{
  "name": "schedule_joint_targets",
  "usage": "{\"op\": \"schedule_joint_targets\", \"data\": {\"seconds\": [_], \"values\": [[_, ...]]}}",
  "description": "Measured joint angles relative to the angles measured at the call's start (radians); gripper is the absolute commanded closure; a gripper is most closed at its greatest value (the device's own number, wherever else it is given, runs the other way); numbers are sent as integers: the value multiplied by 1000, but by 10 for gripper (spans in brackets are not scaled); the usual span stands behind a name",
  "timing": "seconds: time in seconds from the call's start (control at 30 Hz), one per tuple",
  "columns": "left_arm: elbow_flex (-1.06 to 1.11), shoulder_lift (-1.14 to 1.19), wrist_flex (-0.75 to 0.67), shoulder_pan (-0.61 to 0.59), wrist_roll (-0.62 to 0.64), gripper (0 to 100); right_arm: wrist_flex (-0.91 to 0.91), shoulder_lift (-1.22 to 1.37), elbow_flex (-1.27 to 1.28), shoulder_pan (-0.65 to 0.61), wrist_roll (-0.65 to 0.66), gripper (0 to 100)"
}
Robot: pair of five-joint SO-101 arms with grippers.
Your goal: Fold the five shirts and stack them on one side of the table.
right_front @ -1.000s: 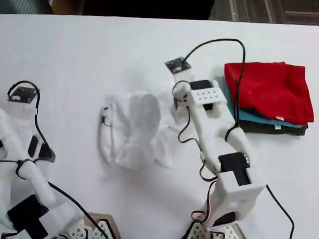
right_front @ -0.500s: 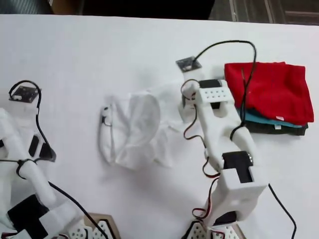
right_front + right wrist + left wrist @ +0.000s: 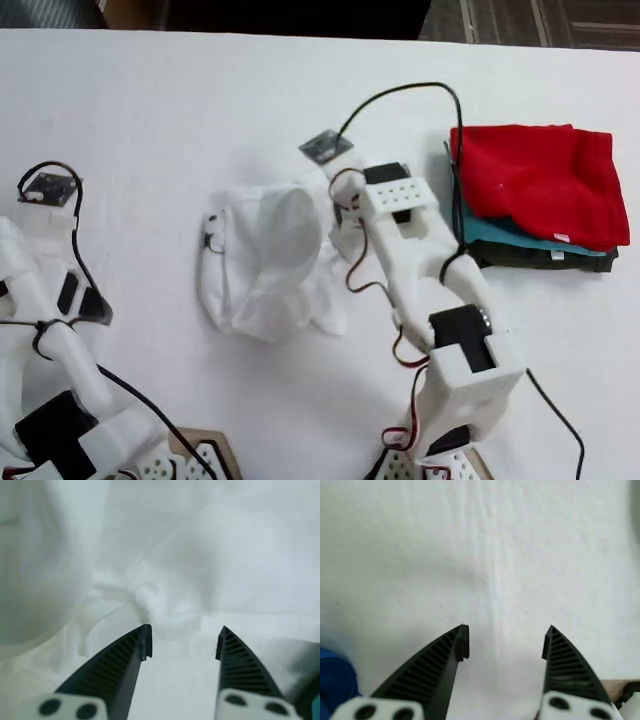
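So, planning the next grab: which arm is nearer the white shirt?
Right. The right arm has its jaws at the white shirt; the left arm sits well apart.

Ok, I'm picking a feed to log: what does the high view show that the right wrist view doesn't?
High view, not the wrist: the red shirt atop the folded stack, and the left arm. Right wrist view, not the high: the right gripper, fingers open, just short of a bunched fold. Both: the crumpled white shirt.
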Motion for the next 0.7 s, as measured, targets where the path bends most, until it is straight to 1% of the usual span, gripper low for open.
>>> {"op": "schedule_joint_targets", "data": {"seconds": [0.07,0.17,0.27,0.53,0.6,0.7], "values": [[0,0,0,-2,0,744,-43,0,0,51,-29,786],[0,0,0,-2,0,744,-126,0,0,129,-123,786],[0,0,0,-2,0,744,-169,0,0,152,-152,786],[0,0,0,-2,0,744,-259,35,-23,190,-153,787],[0,0,0,-2,0,744,-258,84,-60,195,-124,787],[0,0,0,-2,0,744,-207,190,-157,195,-97,787]]}}
